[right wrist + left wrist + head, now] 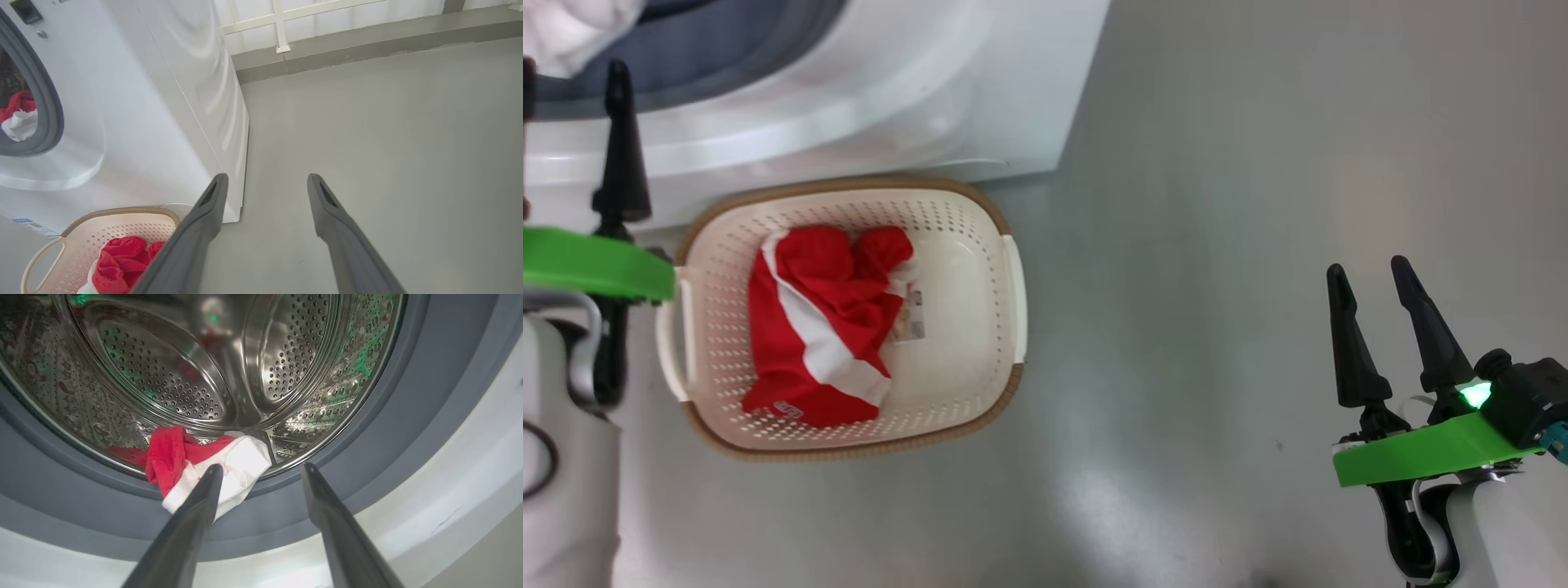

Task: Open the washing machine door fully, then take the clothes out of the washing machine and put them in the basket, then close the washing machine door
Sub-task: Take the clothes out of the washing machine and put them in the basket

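— So, what's out of the washing machine (931,98)?
— One red-and-white garment (821,327) lies in the basket (964,237), just before the machine. A second garment (241,461) hangs over the lip of the drum (163,367).
— And the grippers?
— Left gripper (261,467) faces that lip, jaws spread, empty. Right gripper (267,176) hangs over the floor (388,122), likewise wide-jawed, holding nothing.

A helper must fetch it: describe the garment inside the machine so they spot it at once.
In the big white washing machine, look into the steel drum inside the grey rubber ring. At the drum's front lip lies a crumpled red and white garment, its white end spilling onto that ring. Its lookalike lies in the basket on the floor.
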Robot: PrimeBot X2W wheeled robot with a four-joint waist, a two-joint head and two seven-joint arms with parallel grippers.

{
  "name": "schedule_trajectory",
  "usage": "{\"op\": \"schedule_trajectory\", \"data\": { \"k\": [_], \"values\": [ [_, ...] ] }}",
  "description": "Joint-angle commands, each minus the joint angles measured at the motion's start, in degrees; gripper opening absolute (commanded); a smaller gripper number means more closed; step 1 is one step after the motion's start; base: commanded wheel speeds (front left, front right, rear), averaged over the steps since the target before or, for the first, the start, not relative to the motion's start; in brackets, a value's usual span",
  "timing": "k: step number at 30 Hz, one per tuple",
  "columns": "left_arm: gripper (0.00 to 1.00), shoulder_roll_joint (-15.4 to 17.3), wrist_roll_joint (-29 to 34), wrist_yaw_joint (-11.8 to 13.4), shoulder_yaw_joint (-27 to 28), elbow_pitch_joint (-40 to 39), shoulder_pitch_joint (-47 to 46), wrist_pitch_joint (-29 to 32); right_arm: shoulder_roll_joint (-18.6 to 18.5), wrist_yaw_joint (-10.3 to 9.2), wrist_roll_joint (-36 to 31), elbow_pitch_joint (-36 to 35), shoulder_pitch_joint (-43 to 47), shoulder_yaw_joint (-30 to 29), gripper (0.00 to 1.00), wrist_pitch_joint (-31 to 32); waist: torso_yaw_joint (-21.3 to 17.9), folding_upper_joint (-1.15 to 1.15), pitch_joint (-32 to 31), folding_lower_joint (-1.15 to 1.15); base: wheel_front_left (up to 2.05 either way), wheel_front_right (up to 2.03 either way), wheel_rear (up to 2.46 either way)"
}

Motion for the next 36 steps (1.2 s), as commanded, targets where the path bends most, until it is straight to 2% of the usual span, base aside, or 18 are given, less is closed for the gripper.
{"op": "schedule_trajectory", "data": {
  "k": [1,11,19,27,36],
  "values": [
    [1.0,3.5,-0.4,-0.3,1.2,0.0,-1.3,-0.3,0.0,0.37,-0.4,-1.5,-0.5,1.6,1.0,-0.4,-2.4,0.0,2.5,0.0,0.0,0.0,0.0],
    [1.0,7.8,0.7,-0.3,1.5,7.9,-7.7,-0.3,0.2,0.37,-0.2,-1.6,-0.7,3.0,1.0,-0.4,-4.7,0.0,3.5,0.0,0.0,0.0,0.0],
    [1.0,10.5,4.2,-0.1,3.6,14.2,-12.2,-0.3,0.2,0.37,0.2,-1.6,-0.4,4.4,1.0,-0.4,-6.6,0.0,4.2,0.0,0.0,0.0,0.0],
    [1.0,12.2,6.5,0.4,5.3,19.9,-14.3,-0.3,0.2,0.37,0.3,-1.9,0.5,5.8,1.0,-0.4,-8.2,0.0,4.3,0.0,0.0,0.0,0.0],
    [1.0,12.8,8.3,0.1,4.3,20.9,-15.6,-0.3,0.2,0.37,0.3,-2.2,0.6,6.6,1.0,-0.4,-8.9,0.0,5.0,0.0,0.0,0.0,0.0]
  ]
}}
